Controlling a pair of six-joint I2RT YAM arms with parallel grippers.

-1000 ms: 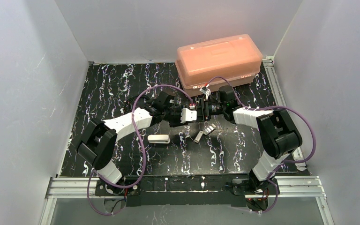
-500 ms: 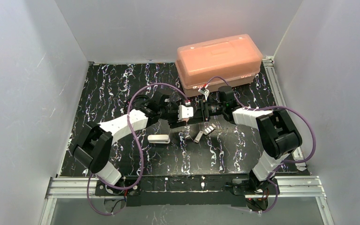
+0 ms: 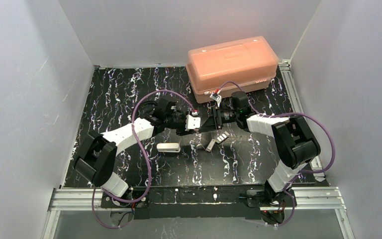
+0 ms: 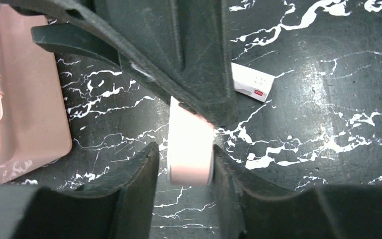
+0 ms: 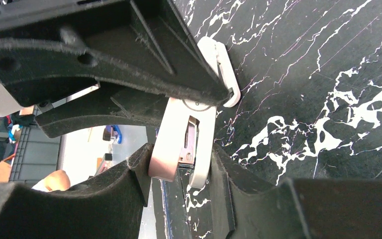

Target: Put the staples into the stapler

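The white oblong stapler point(image 3: 168, 147) lies flat on the mat in front of my left gripper, untouched; it also shows in the right wrist view point(image 5: 222, 62). A grey staple strip point(image 3: 210, 145) and a whitish packet point(image 3: 222, 137) point(image 4: 251, 82) lie in front of my right gripper. My right gripper point(image 3: 205, 121) point(image 5: 179, 169) is shut on a short pinkish block point(image 3: 194, 121) point(image 5: 171, 139) with a white side and a metal part between. My left gripper point(image 3: 188, 124) point(image 4: 181, 169) faces it, jaws slightly apart around the block's free end point(image 4: 190, 149).
A closed orange plastic box point(image 3: 231, 67) point(image 4: 20, 99) stands at the back right, just behind the grippers. White walls enclose the black marbled mat point(image 3: 129, 89) on three sides. Purple cables loop over both arms.
My left forearm has moved slightly left, and its wrist has turned. The held block has shifted slightly left. The right arm has barely moved.
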